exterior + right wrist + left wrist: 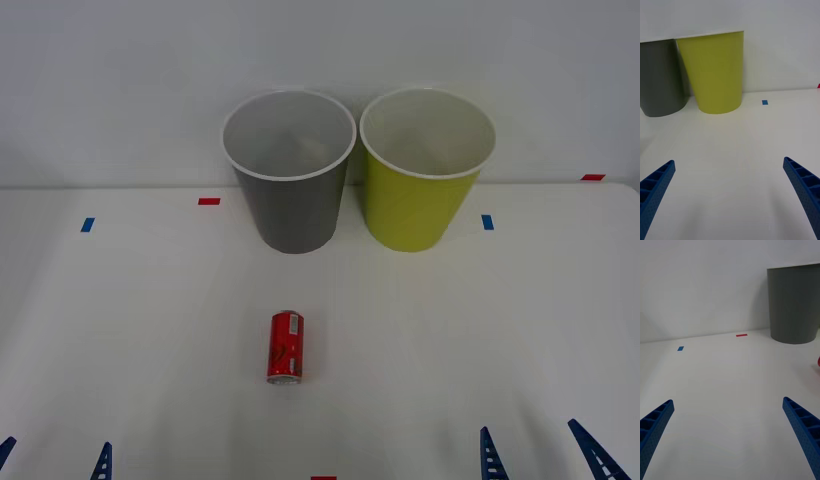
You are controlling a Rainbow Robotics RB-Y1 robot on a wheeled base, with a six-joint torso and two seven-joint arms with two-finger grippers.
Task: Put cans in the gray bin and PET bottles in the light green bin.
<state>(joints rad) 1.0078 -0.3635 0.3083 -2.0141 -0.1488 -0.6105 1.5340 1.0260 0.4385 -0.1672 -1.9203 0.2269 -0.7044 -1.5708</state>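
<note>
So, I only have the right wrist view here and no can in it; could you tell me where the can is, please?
Observer: The red can lies on its side on the table, in front of the gray bin.
Operator: Thanks, and where is the left gripper?
Observer: The left gripper sits open at the near table edge, left of the can and apart from it.
Operator: Is anything already inside the light green bin?
Observer: From the front view, the light green bin shows a bare pale inside.

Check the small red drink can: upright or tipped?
Tipped. The small red drink can lies on its side on the white table, its silver end facing the camera, in front of the dark-gray plastic bin.
</note>
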